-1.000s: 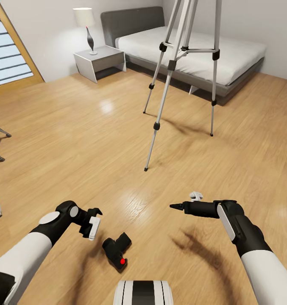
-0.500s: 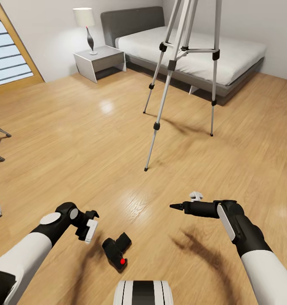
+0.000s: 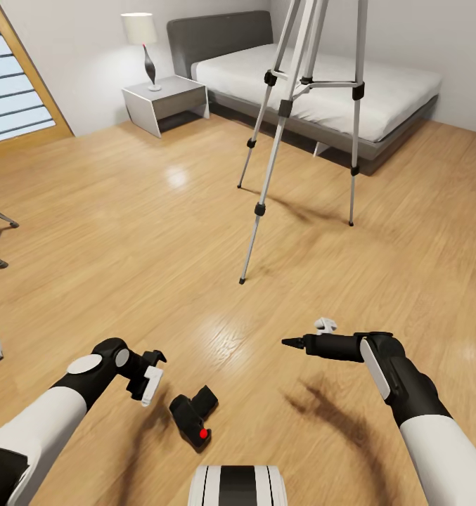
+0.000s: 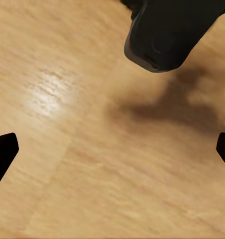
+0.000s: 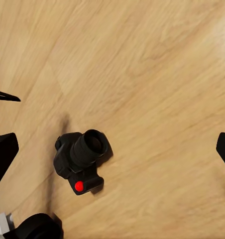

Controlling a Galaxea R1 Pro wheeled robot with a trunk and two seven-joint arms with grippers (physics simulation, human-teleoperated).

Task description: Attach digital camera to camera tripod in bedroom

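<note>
At the far left stands a tall window (image 3: pixel 16 91) with a wood frame, reaching down to the floor (image 3: pixel 125 232) of light wood boards. Next to it, against the white wall, there is a low grey nightstand (image 3: pixel 166 102), and a lamp (image 3: pixel 142 46) with a white shade stands on its top.

The left end effector (image 3: pixel 148 376) hangs low over the floor, just beside the camera (image 3: pixel 193 416) and not touching it. Its fingers are spread apart and hold nothing; in the left wrist view the two dark tips show, with bare floor between them and part of the black camera at the top.

The camera is small, black and chunky. It lies on the floor close in front of the robot's base. It has a bright red round button (image 3: pixel 203 433), and in the right wrist view its short round lens (image 5: pixel 90 146) points upward.

The tripod (image 3: pixel 294 133) stands on the floor between the camera and the grey bed (image 3: pixel 315 77), well apart from the camera. It has three silver legs with black joints and black feet; its head is cut off by the upper edge of the head view.

The right end effector (image 3: pixel 309 335) is over the floor to the right of the camera, apart from it, opened wide and empty.
</note>
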